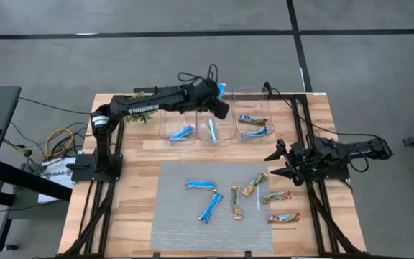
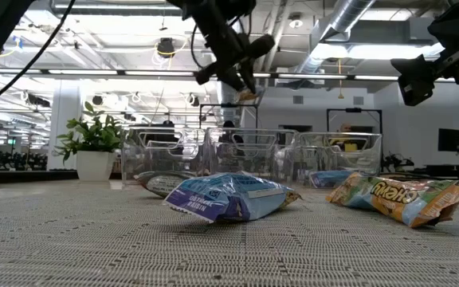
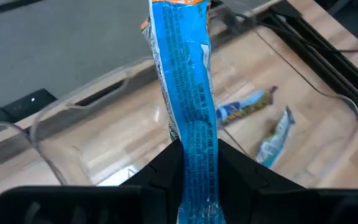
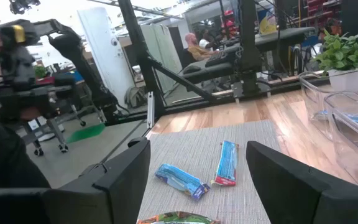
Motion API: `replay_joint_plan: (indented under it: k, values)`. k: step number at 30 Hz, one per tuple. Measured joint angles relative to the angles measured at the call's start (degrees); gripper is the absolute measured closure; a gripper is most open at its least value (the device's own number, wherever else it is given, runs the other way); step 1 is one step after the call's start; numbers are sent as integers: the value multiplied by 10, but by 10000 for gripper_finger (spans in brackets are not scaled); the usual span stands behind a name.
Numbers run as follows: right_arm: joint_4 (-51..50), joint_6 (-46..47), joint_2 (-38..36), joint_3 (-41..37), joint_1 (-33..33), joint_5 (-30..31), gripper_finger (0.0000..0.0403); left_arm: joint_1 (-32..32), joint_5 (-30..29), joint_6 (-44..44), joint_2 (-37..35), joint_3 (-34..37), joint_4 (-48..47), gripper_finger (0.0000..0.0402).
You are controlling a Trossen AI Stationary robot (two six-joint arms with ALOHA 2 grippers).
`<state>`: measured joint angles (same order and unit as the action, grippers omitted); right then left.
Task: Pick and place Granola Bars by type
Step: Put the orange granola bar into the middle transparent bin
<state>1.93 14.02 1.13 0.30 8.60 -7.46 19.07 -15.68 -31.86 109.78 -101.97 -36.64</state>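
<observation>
Left gripper [image 1: 221, 93] jaws clamp a blue bar [image 3: 188, 106] above the bins; right gripper [image 1: 277, 164] jaws apart beside the mat's edge.

The desk [image 1: 142, 216] is pale striped wood, with a grey woven mat [image 1: 192, 223] at its near middle. On the mat lie bright blue bars [image 1: 210, 207] and tan-orange bars [image 1: 284, 218] with green and red marks. The three bins [image 1: 214, 131] at the far edge are clear. The bar [image 3: 188, 106] in the left fingers [image 3: 160, 171] is blue with small dark print and an orange tip. Both arms are black. The plant [image 2: 94, 134] is green in a white pot.
</observation>
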Motion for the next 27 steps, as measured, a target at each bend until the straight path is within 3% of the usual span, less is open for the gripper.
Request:
replay_joint_plan:
  k: [7, 15, 27]
  values:
    - [0, 0, 0, 0, 0, 0, 143, 39, 70, 13, 19, 0, -21, 324]
    - [0, 0, 0, 0, 0, 0, 143, 30, 115, 23, 80, 1, -36, 324]
    - [2, 0, 0, 0, 0, 0, 143, 9, 106, 65, 123, 2, -73, 324]
